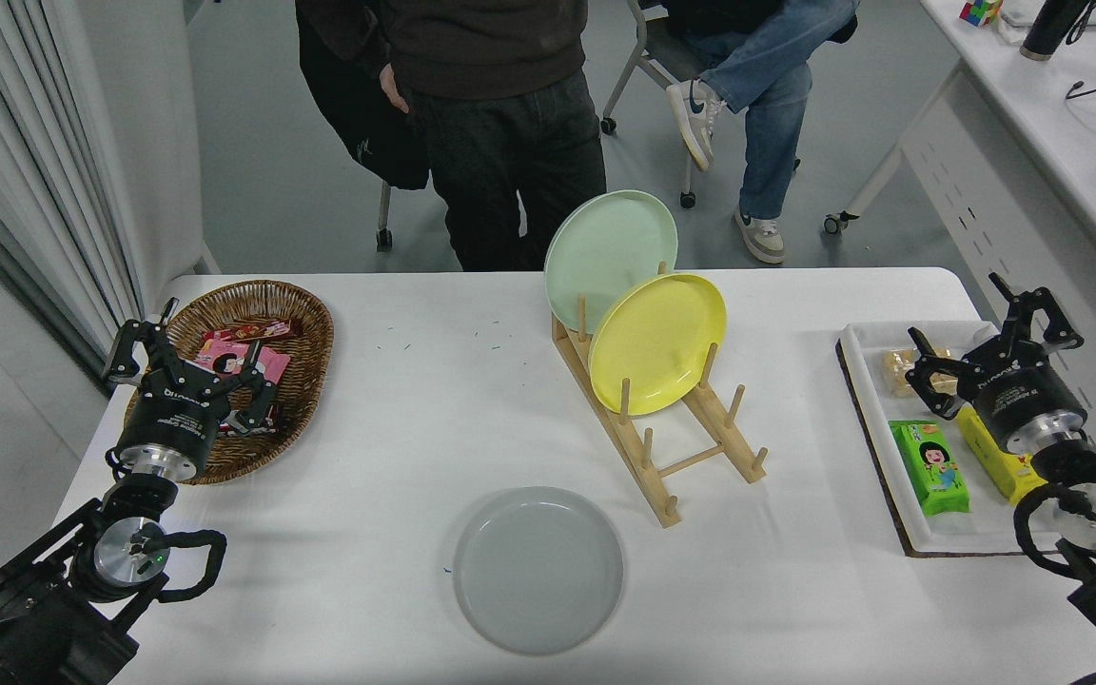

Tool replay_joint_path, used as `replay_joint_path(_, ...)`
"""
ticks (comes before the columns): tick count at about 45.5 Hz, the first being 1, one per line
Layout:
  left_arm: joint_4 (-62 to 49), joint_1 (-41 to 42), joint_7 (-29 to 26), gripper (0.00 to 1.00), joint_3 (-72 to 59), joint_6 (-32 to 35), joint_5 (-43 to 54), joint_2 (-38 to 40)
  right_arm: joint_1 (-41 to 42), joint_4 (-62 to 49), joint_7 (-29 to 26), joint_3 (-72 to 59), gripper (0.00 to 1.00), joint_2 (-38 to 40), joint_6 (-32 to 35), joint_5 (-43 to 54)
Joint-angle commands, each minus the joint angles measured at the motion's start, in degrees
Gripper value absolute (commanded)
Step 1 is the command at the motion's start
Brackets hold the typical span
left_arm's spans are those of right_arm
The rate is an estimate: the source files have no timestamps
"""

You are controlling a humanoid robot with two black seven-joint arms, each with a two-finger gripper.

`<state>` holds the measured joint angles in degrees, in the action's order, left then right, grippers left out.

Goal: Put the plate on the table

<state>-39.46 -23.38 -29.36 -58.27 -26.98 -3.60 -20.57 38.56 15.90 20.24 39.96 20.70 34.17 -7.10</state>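
The light-grey plate (538, 569) lies flat on the white table (434, 419) near its front edge, in the middle. My right gripper (990, 333) is open and empty, far to the right of the plate, over the white snack tray. My left gripper (188, 357) is open and empty, parked at the lower left over the wicker basket.
A wooden rack (672, 447) behind the grey plate holds a pale green plate (610, 252) and a yellow plate (657, 342). A wicker basket (305, 323) with snacks stands at the left. A white tray (1014, 538) with snack packs stands at the right. Two people are at the far side.
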Motion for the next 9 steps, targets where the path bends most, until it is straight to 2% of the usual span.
replay_joint_path(1, 0.00, 0.00, 0.00, 0.98, 0.00, 0.00, 0.00, 0.00, 0.90, -2.54, -0.02, -0.32, 1.00, -1.27, -0.07, -0.46)
replay_joint_path(9, 0.00, 0.00, 0.00, 0.98, 0.00, 0.00, 0.00, 0.00, 0.90, -2.54, 0.06, -0.06, 1.00, -1.80, -0.07, -0.64)
